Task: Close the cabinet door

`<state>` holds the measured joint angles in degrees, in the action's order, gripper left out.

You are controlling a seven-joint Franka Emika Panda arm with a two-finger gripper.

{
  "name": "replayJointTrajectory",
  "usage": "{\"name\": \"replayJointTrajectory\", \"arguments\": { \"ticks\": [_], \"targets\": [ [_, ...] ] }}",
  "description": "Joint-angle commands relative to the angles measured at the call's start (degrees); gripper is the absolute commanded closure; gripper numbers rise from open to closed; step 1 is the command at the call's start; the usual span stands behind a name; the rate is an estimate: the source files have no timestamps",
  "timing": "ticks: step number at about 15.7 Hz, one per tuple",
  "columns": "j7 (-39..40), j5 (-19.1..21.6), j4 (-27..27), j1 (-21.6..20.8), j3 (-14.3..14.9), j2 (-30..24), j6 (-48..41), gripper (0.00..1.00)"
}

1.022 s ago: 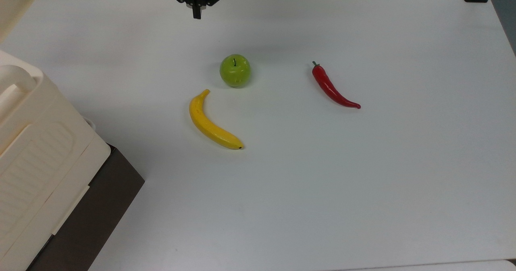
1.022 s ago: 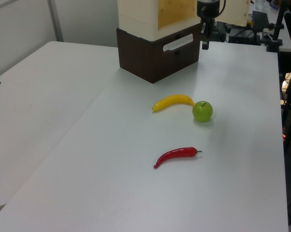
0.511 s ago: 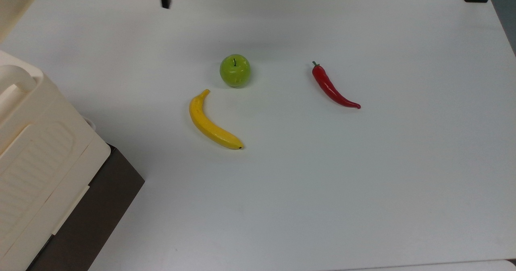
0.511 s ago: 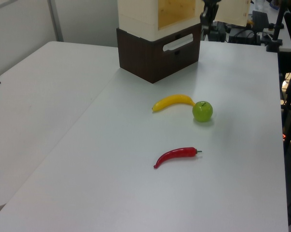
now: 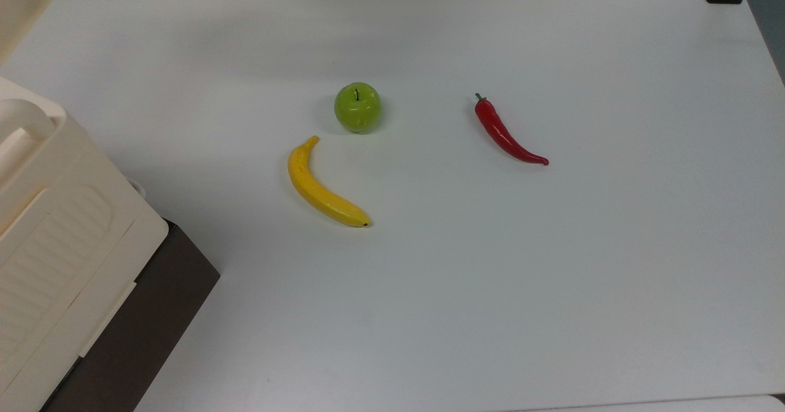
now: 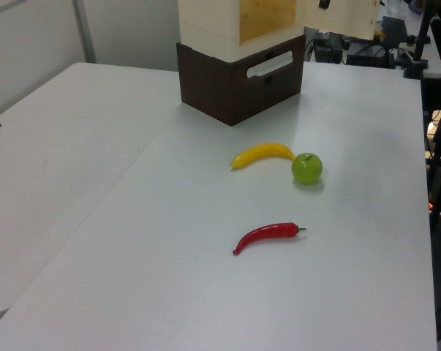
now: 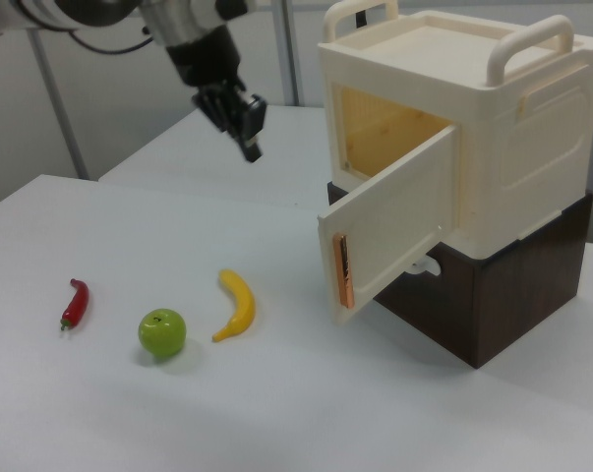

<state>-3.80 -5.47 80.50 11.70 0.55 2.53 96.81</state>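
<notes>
I see the gripper (image 7: pixel 251 147) pinched together and empty, above the table (image 7: pixel 70 246); the cabinet door (image 7: pixel 394 228) hangs open, with banana (image 7: pixel 237 303), apple (image 7: pixel 162 332) and chilli (image 7: pixel 73 303) nearby

In the right view, the cabinet (image 7: pixel 493 128) sits on a box (image 7: pixel 503 295) at right; banana (image 7: pixel 237 305), apple (image 7: pixel 162 332) and pepper (image 7: pixel 74 303) lie lower left.

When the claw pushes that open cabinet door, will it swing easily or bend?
The cabinet door looks like a flat, stiff plastic panel, so it probably won't flex. It stands swung out from the cabinet, so a push should likely swing it shut. Its smooth face might let the claw slide.
</notes>
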Motion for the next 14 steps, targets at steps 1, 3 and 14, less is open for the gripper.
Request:
{"name": "replayJointTrajectory", "arguments": {
  "ticks": [1, 3, 14],
  "targets": [
    [1.1, 0.1, -2.9, 1.8, 3.7, -0.2, 2.8, 1.0],
    [1.2, 0.1, -3.0, 1.8, 6.7, -0.2, 5.7, 1.0],
    [14.2, 1.5, -1.7, 9.0, 12.5, 0.1, 7.9, 1.0]
  ]
}}
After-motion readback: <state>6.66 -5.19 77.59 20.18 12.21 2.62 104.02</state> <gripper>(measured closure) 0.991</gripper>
